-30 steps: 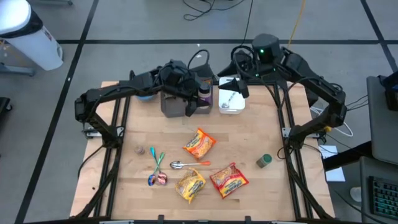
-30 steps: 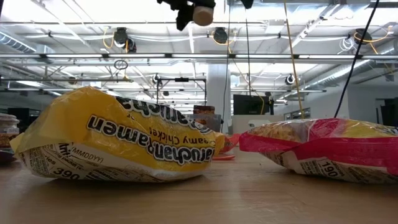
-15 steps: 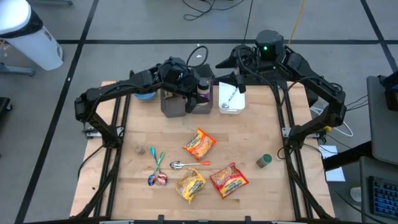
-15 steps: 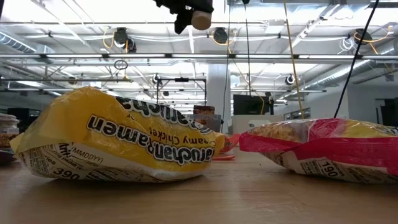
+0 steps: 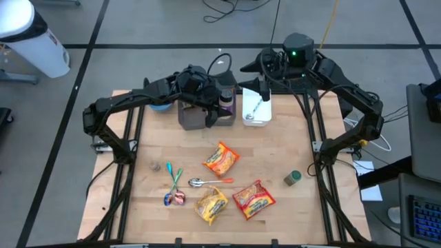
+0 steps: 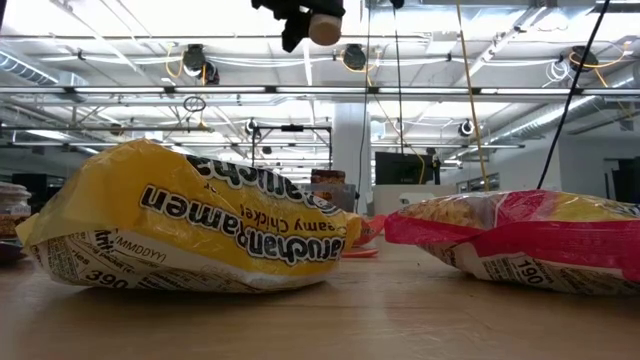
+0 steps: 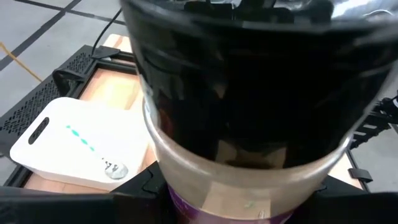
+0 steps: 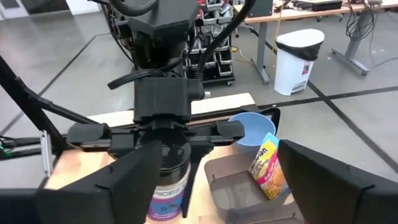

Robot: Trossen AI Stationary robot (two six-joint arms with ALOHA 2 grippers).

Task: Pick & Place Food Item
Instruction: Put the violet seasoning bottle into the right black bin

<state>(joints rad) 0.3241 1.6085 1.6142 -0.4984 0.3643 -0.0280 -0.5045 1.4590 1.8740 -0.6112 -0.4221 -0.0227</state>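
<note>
At the upper middle of the overhead frame, my left claw [image 5: 222,103] gripped a dark-lidded jar [image 5: 226,97] above the desk [image 5: 289,148], beside the grey bin [image 5: 191,116], while my right claw [image 5: 264,88] stood wide over the white tray [image 5: 258,118].

Scene evenly lit from overhead fixtures; glare seen at ceiling lights [image 6: 190,55]. Near jar [image 7: 249,112] blurred, shadows kept soft.

Jar [image 5: 227,97] with a black lid and purple label, upright, held up just beside the grey bin [image 5: 192,114], white tray [image 5: 256,110] on its other side.
</note>
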